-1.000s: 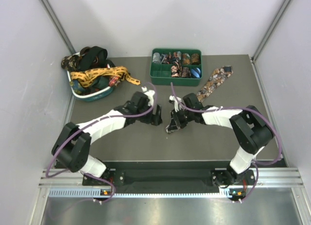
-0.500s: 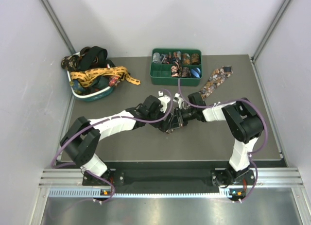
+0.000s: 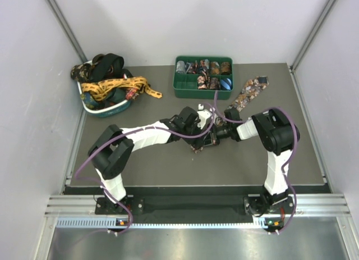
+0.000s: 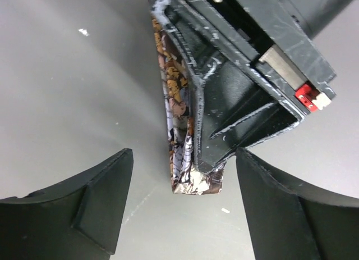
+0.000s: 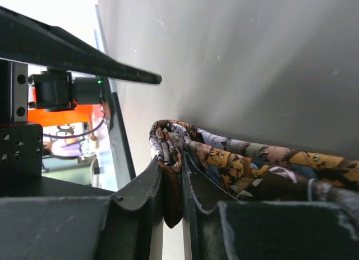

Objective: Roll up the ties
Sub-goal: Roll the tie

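Overhead and wrist views of the two arms meeting near the middle of the desk [image 3: 146, 164].

The right pincer [image 5: 173, 170] is narrowed onto a fold of the brown-floral tie [image 5: 224, 159]; the fabric is pinched between its two fingers and bunches up just behind them. From above, the rest of this tie [image 3: 247, 94] lies flat as a loose strip, running from the pincer toward the far right corner of the desk, just right of the green tray [image 3: 182, 91].

The left pincer [image 4: 182, 159] stands wide. Its two dark fingers [image 4: 101, 198] sit on either side of the right pincer's tip and the folded end of the tie [image 4: 182, 178], with a gap of bare desk visible on each side. The fold hangs just below the right pincer's fingers.

The green tray sits at the far centre of the desk and is divided into compartments holding small rolled ties [image 3: 207, 74].

A basket [image 3: 106, 109] at the far left holds a heap of loose ties, among them a gold-yellow tie [image 3: 112, 89] that trails over its right rim onto the desk and a black tie [image 3: 109, 62] on top of the heap.
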`<state>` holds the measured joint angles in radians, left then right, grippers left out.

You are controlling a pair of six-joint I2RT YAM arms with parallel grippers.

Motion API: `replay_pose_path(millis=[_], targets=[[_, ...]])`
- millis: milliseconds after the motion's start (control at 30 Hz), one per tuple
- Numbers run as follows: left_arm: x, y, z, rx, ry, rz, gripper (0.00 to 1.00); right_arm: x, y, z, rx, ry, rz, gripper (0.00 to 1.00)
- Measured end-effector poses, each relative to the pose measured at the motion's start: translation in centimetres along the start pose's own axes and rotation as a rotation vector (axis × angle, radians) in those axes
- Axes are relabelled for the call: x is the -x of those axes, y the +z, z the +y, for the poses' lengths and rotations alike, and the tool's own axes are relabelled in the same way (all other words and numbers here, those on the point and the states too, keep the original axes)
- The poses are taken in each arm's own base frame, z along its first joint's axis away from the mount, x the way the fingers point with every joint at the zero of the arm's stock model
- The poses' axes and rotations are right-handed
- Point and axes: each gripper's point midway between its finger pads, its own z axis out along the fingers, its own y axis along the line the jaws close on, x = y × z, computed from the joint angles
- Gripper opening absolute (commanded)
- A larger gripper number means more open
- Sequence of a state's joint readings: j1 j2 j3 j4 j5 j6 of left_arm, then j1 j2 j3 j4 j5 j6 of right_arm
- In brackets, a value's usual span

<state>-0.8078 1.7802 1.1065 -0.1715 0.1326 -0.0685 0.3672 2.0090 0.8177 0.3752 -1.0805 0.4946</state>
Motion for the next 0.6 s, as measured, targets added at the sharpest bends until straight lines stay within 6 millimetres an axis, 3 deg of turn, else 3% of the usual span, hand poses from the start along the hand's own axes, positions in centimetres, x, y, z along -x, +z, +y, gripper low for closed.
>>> replay_pose_path(millis=[233, 467, 600], targets=[[-0.1, 0.2, -0.9, -0.028, 0.045, 0.025, 0.74, 0.1, 0.0, 0.0, 0.021, 0.016, 0.0, 0.04], [-3.4, 1.0, -2.1, -0.057, 0.062, 0.114, 0.74, 0.1, 0.0, 0.1, 0.021, 0.028, -0.001, 0.04], [-3.4, 0.9, -2.1, -0.055, 0.061, 0.111, 0.71, 0.1, 0.0, 0.1, 0.021, 0.027, -0.001, 0.04]])
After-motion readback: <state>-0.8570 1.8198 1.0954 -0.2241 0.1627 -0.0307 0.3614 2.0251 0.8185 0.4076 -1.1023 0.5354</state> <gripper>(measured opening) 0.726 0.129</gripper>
